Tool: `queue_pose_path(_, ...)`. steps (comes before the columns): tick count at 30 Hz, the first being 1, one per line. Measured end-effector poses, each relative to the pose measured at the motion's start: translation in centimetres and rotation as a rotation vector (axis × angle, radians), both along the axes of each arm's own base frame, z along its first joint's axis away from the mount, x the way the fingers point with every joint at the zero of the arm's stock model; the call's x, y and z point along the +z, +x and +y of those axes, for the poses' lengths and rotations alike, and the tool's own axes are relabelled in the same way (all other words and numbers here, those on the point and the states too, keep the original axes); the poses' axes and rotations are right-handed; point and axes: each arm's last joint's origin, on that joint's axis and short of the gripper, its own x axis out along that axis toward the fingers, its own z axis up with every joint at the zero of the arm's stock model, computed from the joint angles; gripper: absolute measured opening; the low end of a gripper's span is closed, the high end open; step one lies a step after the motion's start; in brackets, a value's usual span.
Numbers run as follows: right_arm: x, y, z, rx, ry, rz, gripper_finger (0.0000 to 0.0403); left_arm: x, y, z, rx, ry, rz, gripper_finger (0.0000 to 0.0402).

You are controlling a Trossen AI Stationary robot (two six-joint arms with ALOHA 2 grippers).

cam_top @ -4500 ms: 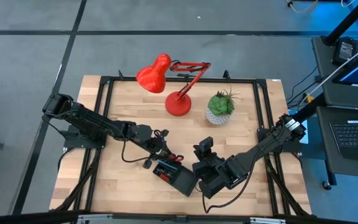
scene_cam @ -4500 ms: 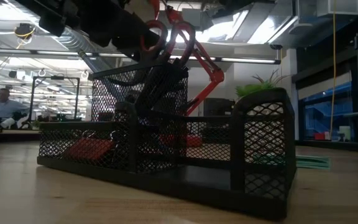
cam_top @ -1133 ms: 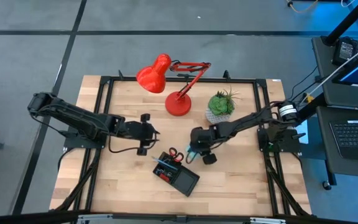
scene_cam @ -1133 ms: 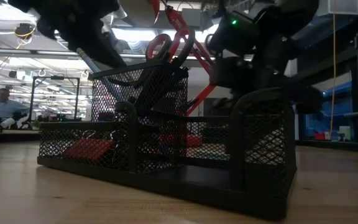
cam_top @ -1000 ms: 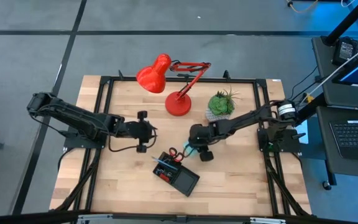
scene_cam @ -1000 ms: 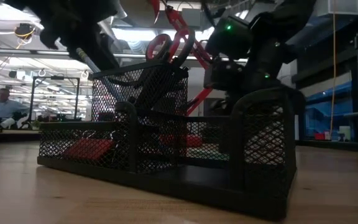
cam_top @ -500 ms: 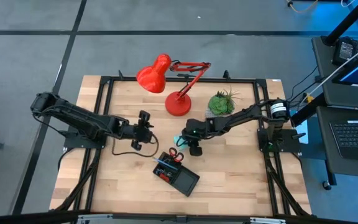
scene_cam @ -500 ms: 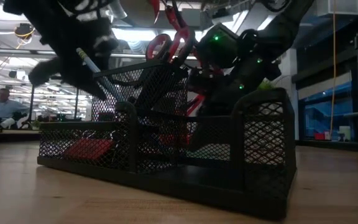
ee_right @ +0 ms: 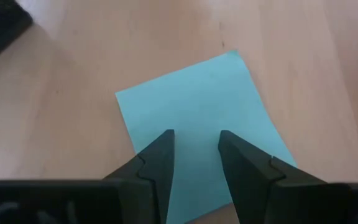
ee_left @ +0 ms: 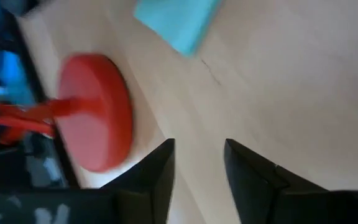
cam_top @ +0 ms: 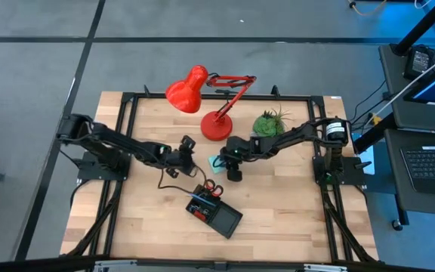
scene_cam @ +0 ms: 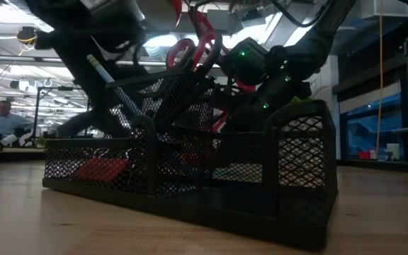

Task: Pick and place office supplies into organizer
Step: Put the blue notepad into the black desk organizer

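The right gripper [ee_right: 193, 155] is hovering over the pad [ee_right: 207, 118], jaws slightly parted and empty, readying a pinch; the left gripper [ee_left: 197, 163], likewise open and empty, is moving toward the pad.

No text, label, brand, number or sign can be read in any view, whether on the table, the arms, or the room behind them.
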Motion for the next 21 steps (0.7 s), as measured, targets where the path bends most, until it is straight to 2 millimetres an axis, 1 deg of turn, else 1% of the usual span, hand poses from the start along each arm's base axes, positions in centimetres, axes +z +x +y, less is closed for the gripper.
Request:
queue_pose_path(4, 0.0, 0.0, 0.0, -0.008, 0.001, -0.004, 0.0133, -0.4, 1.2, 0.3, -0.017, -0.009, -0.069, 0.0132)
queue_pose_path(6, 0.1, 0.1, 0.0, -0.009, 0.001, -0.007, 0.0133, -0.7, 1.5, 0.4, -0.050, -0.035, -0.065, 0.0134)
queue_pose_path(9, 0.1, 0.1, 0.0, -0.014, 0.007, -0.009, 0.0133, -1.5, 1.6, 0.3, -0.135, -0.045, -0.011, 0.0141)
queue_pose_path(12, 0.1, 0.1, 0.0, -0.015, 0.008, -0.010, 0.0133, -2.3, 1.8, 0.3, -0.186, -0.003, 0.036, 0.0150)
queue_pose_path(16, 0.1, 0.1, 0.0, -0.004, -0.001, -0.012, 0.0133, -3.0, 2.4, 0.4, -0.206, 0.049, 0.032, 0.0159)
queue_pose_path(21, 0.1, 0.1, 0.0, -0.001, 0.000, -0.015, 0.0133, -3.1, 3.3, 1.2, -0.183, 0.049, -0.049, 0.0161)
